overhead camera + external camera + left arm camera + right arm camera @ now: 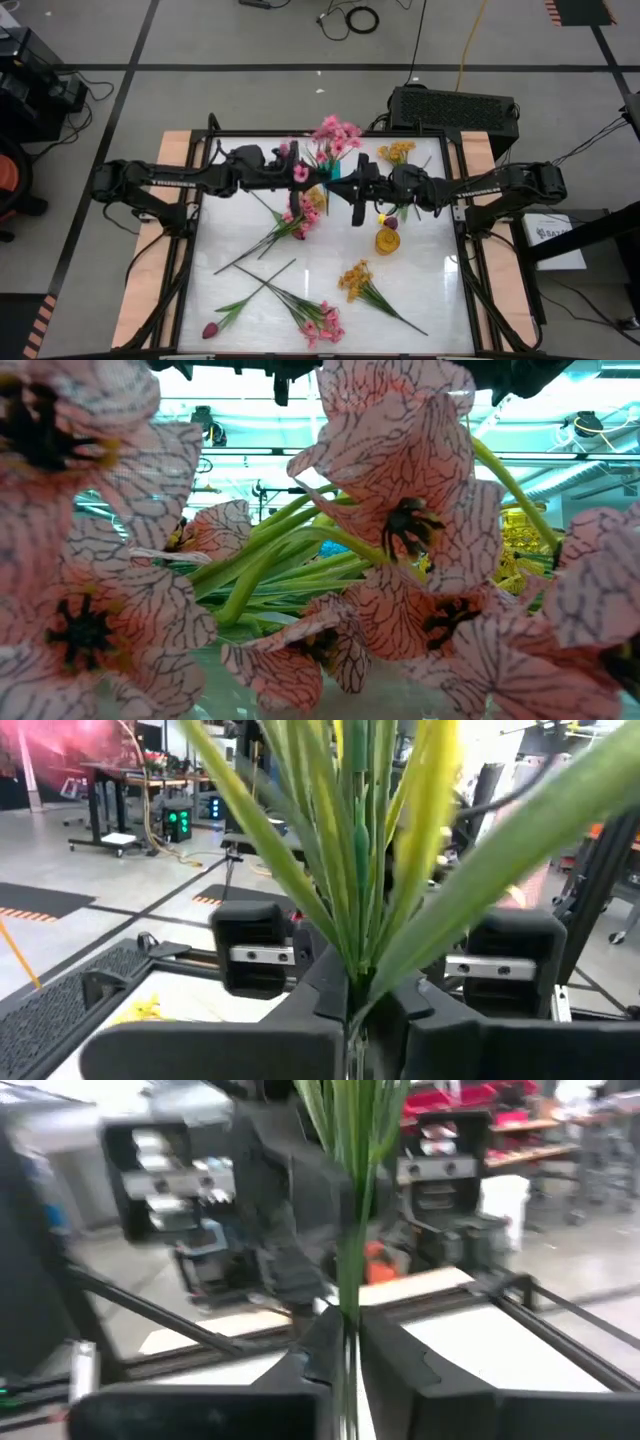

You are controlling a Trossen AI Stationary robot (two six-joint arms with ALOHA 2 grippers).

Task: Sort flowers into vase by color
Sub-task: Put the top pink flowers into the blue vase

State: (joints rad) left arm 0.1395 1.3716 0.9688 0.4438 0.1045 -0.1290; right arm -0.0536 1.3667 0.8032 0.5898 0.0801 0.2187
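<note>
In the high view both arms meet over the table's far middle. My left gripper (297, 176) is shut on a bundle of green stems and leaves (350, 870), with a pink blossom (300, 173) beside it. My right gripper (358, 193) is shut on a thin green stem (350, 1200); its blossom is out of the wrist view. Pink blossoms (336, 135) and yellow ones (397, 152) stand up near a teal vase (334, 170). An amber vase (387, 240) stands right of centre. Loose sprays lie flat on the table: pink (300, 218), yellow-orange (356, 280), pink (322, 322), and a magenta tulip bud (210, 330). My left gripper pinches several green stems and leaves together between its two fingers, low on the bundle (352, 982). The stems and leaves fan out beyond the fingertips. My right gripper pinches one thin green stem (347, 1325) between its two fingers. The stem runs straight on past the fingertips, lifted clear of the table, with leaves farther out.
The white table top (430, 300) has wooden side strips and a dark frame. A black box (455, 105) sits behind the far edge. In the low view, pink blossoms (400, 500) fill the picture, with green stems (270, 550) and yellow blossoms (520, 550) behind.
</note>
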